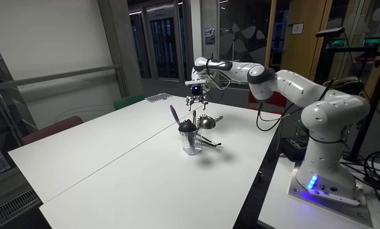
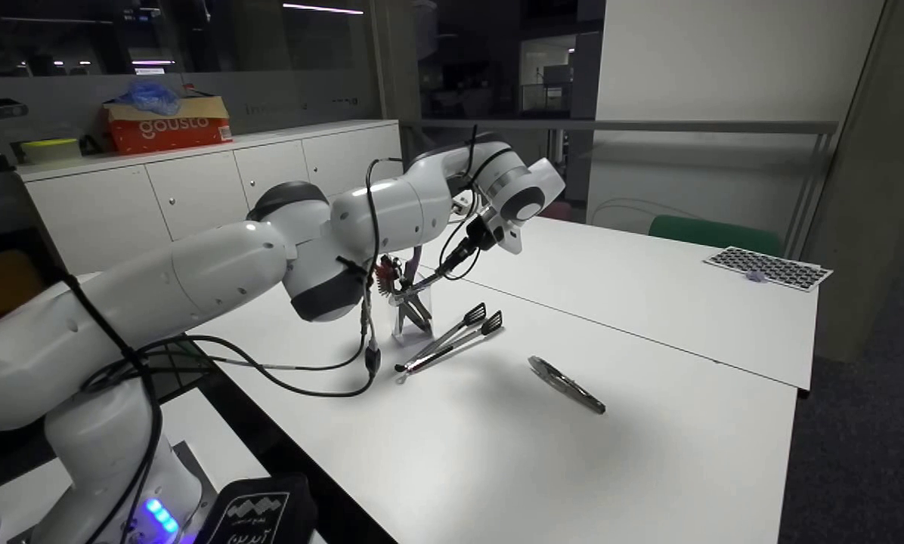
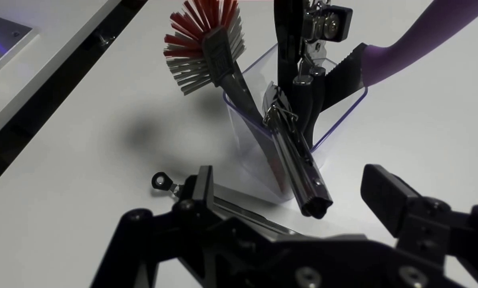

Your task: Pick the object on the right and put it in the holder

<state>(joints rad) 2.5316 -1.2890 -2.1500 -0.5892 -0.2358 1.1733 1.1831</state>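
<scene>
Jaws hang released near the holder (image 1: 191,147); in an exterior view a dark-grey utensil (image 2: 566,384) lies between it and the right edge of the counter (image 2: 686,453).

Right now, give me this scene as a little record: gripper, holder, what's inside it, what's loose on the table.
gripper: open, raised above the table
holder: clear cup, standing upright
in the holder: brush with red and pale bristles, purple-handled utensil, among others
between the jaws, wrist view: metal tongs, tilted over the holder's edge, touching neither jaw
on the table: black-headed tongs beside the holder; short metal utensil, farther right in an exterior view; patterned sheet near a corner
</scene>
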